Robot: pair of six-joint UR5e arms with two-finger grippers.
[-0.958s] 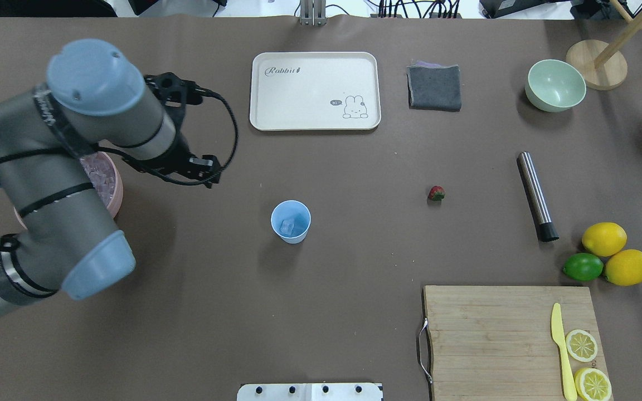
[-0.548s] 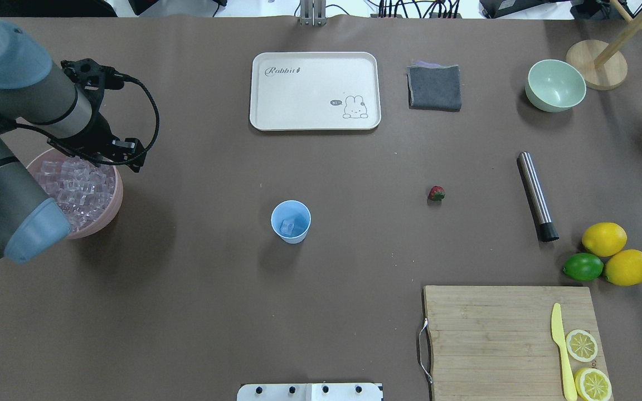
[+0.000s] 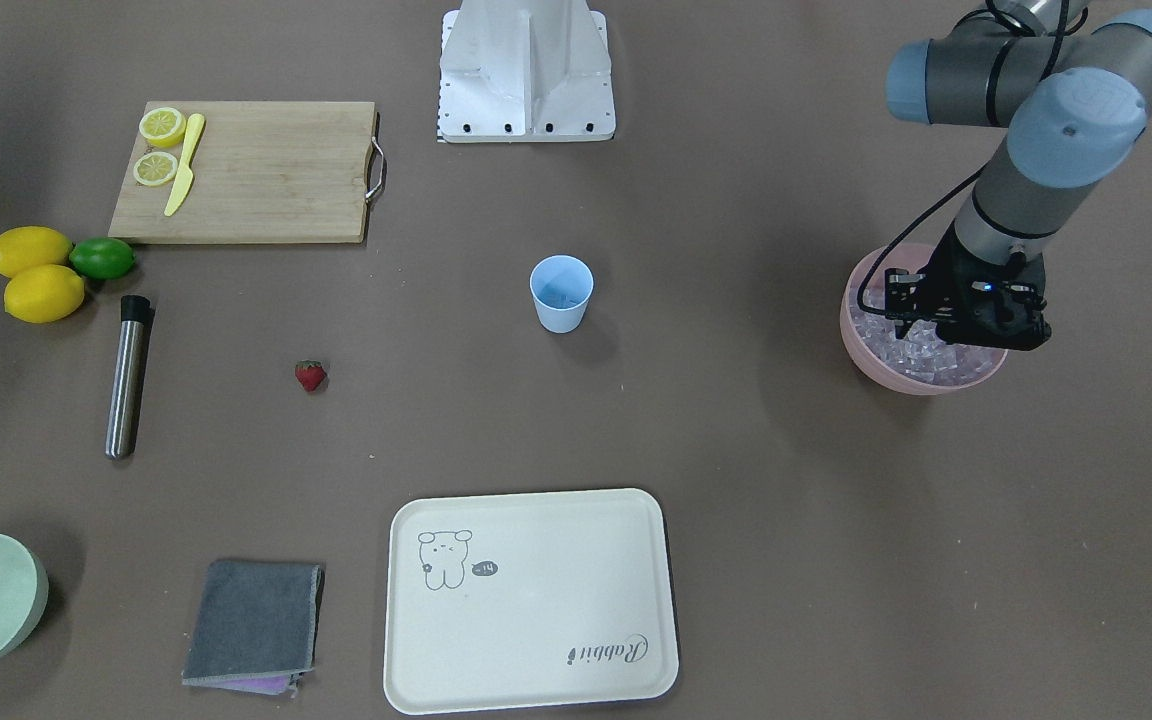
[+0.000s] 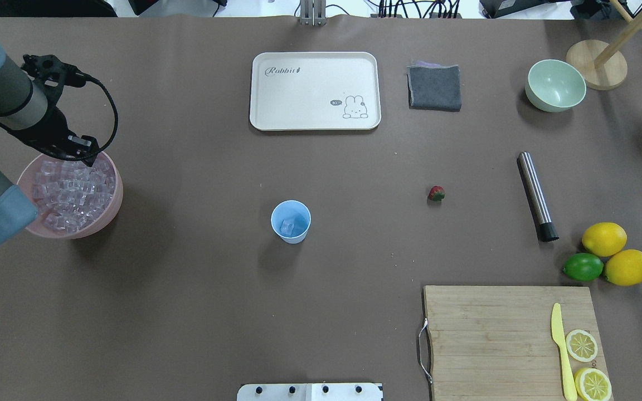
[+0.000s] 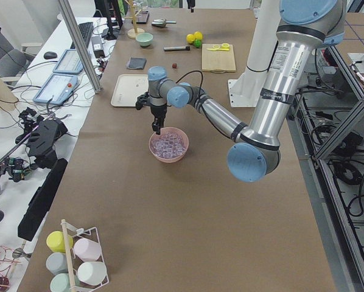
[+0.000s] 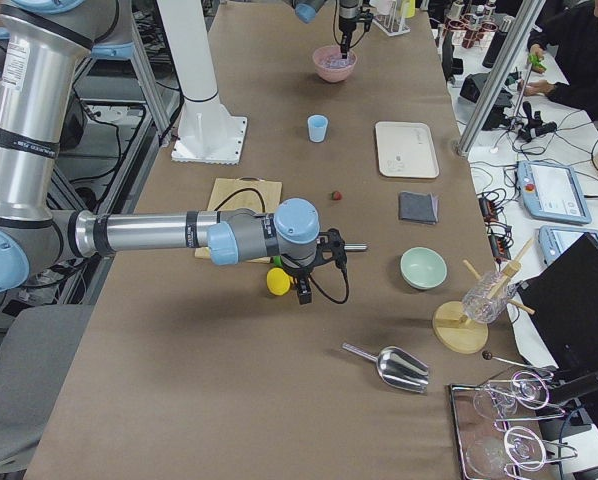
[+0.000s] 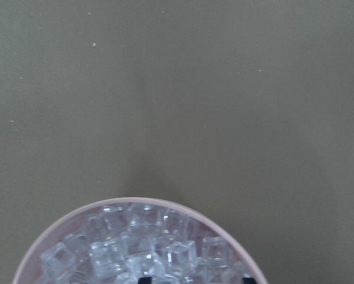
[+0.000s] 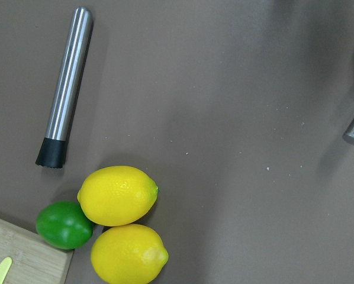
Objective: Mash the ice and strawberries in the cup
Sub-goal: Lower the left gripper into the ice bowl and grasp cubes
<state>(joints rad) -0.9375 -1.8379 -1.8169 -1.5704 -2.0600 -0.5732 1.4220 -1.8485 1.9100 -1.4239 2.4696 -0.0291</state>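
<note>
The cup (image 4: 291, 221) stands upright mid-tabletop, mouth up, one ice (image 4: 287, 226) cube inside; the strawberry (image 4: 436, 193) lies right of it. Left end effector (image 4: 90, 160) hangs, fingers spread, above the pink bowl (image 4: 115, 195); the right end effector (image 6: 302, 293) is empty, but whether its grip is open or closed cannot be judged

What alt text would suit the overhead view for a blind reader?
A robot arm's black left gripper hangs over the far rim of a pink bowl of clear ice cubes. Mid-table stands a small light blue plastic cup holding an ice cube; a red strawberry lies to its right.
</note>
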